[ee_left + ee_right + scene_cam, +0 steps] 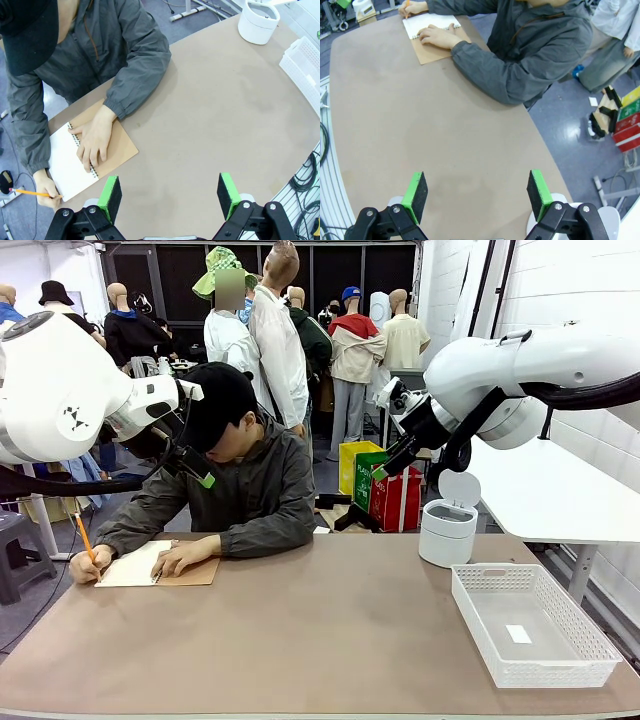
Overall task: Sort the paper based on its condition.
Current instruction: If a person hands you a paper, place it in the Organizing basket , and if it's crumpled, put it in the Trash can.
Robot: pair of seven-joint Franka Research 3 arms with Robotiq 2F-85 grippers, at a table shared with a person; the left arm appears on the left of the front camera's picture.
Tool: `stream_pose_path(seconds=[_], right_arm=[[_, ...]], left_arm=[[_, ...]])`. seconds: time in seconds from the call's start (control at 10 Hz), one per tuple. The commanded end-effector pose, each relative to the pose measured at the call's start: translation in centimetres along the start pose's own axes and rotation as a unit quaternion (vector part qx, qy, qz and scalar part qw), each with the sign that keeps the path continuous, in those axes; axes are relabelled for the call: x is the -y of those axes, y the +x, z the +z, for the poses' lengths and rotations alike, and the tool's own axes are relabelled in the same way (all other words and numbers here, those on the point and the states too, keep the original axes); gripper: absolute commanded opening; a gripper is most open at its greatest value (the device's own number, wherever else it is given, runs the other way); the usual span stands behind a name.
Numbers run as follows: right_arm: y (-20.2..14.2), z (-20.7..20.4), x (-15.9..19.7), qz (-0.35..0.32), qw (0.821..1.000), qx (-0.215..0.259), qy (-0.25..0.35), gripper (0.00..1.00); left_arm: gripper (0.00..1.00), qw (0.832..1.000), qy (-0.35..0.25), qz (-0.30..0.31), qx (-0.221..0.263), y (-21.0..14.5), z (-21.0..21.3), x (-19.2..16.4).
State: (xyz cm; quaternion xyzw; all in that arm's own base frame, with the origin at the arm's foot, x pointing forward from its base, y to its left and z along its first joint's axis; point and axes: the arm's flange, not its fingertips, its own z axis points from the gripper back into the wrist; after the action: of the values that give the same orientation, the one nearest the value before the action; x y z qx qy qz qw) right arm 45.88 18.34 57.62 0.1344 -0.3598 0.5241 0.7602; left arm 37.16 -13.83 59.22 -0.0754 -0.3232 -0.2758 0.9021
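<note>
Clearly nothing loose to sort yet. Find the paper (132,566) at the far left corner of the desk (300,640), as the open white page of a spiral notebook (197,573). Note it pressed flat under a person's hand (185,558) and marked with a pencil (82,535) by the writing hand (85,566). See it not torn free but still bound at the spiral.

Judge its long axis as following the spiral, roughly from far edge toward near edge, slightly slanted.

See the left jaws spread wide, green pads (111,196) gripping nothing, raised above the left half of the desk, on the robot's side of the page; count this arm the nearer. See the right jaws likewise spread and empty, raised over the white bin (447,533) by the far right edge, near the basket (472,625), well apart from the page.

Expect any reach for the sheet to suit the left arm.
</note>
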Motion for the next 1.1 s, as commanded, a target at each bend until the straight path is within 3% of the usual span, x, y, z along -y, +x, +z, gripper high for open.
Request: stream_pose_path(seconds=[0.0,1.0], right_arm=[[0.06,0.08,-0.02,-0.004,1.000,0.000,-0.001,1.00],[0.06,0.08,-0.02,-0.004,1.000,0.000,-0.001,1.00]], left_arm=[[1.00,1.000,0.000,0.001,0.002,0.08,0.12,-0.11],[1.00,1.000,0.000,0.001,0.002,0.08,0.12,-0.11]])
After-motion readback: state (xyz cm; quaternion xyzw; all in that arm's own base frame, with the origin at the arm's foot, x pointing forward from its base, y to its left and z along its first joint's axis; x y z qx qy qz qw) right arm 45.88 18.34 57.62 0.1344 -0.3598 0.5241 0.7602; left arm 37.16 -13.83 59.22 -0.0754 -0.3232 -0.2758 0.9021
